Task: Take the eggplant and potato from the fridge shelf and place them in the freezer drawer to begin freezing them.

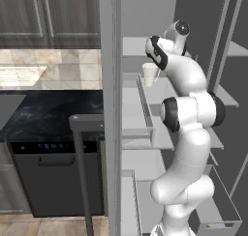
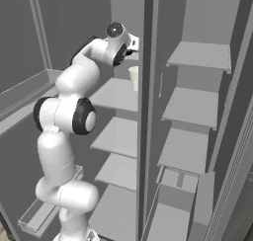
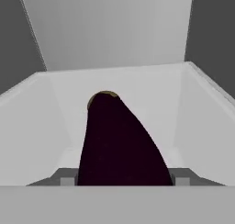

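The eggplant [image 3: 120, 142] sits pinched between the jaws, its dark bulk hiding much of the pale fridge shelf [image 3: 151, 87] behind it. A white cup [image 1: 150, 74] stands on that shelf.

White cup [image 1: 149, 74] sitting on a fridge shelf [image 1: 167, 87] — dishwasher [image 1: 53, 179] standing at left under a dark marble counter [image 1: 53, 115].
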